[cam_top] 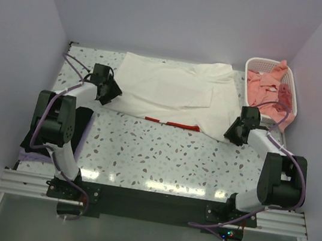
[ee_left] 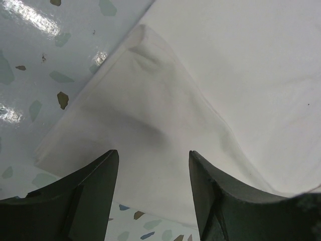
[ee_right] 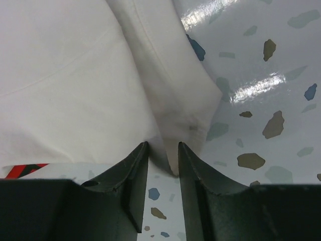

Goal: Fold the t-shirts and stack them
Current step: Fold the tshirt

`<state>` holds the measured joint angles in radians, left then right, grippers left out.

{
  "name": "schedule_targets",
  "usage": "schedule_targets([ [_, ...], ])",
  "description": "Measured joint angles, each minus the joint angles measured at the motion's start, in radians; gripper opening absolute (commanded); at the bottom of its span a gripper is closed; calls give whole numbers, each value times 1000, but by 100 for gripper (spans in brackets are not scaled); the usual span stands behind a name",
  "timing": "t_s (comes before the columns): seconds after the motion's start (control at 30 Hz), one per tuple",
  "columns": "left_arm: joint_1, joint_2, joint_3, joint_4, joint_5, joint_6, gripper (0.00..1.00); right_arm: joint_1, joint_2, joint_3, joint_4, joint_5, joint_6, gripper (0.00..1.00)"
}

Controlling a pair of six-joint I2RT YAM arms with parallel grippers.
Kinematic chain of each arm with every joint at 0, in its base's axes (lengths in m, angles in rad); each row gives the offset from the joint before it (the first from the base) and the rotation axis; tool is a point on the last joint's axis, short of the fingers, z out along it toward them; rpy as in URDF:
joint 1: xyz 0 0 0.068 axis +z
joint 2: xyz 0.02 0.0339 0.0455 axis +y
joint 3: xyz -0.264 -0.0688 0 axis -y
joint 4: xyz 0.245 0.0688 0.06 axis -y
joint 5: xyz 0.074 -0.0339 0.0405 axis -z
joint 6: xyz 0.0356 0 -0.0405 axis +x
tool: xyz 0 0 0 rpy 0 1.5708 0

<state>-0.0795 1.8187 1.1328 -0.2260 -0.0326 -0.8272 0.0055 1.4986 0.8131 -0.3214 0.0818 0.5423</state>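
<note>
A large cream-white t-shirt point(cam_top: 172, 89) lies spread flat at the back of the table, with its red-and-black print point(cam_top: 171, 123) peeking out at the near edge. My left gripper point(cam_top: 112, 92) is partly open over the shirt's near left corner point(ee_left: 125, 115), which lies flat between the fingers point(ee_left: 98, 186). My right gripper point(cam_top: 235, 131) has its jaws narrowly apart around the shirt's near right corner point(ee_right: 185, 115); a strip of table shows in the gap. Salmon-pink t-shirts point(cam_top: 266, 85) fill the basket. A pale lavender cloth point(cam_top: 27, 154) lies under the left arm. A folded black shirt shows there too.
A white lattice basket point(cam_top: 293, 95) stands at the back right corner, against the right wall. The speckled tabletop point(cam_top: 168, 155) runs between the shirt and the arm bases. Walls close in the left, back and right sides.
</note>
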Motion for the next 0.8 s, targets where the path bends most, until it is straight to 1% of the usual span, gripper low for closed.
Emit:
schedule_targets([
  [0.1,0,0,0,0,-3,0,62,0,0,-8,0,-13,5,17],
  [0.13,0,1,0,0,-3,0,62,0,0,-8,0,-18,6,6],
  [0.2,0,2,0,0,-8,0,62,0,0,-8,-3,-21,8,1],
  [0.37,0,5,0,-4,-30,0,62,0,-5,6,-43,-2,6,0],
  [0.63,0,25,-2,-34,-62,-1,62,0,-67,26,-107,45,-9,0],
  [0.77,0,29,-2,-35,-69,-2,62,-23,-82,29,-130,58,-13,0],
  [0.8,0,29,-2,-35,-70,-3,58,-28,-86,28,-136,58,-13,0],
])
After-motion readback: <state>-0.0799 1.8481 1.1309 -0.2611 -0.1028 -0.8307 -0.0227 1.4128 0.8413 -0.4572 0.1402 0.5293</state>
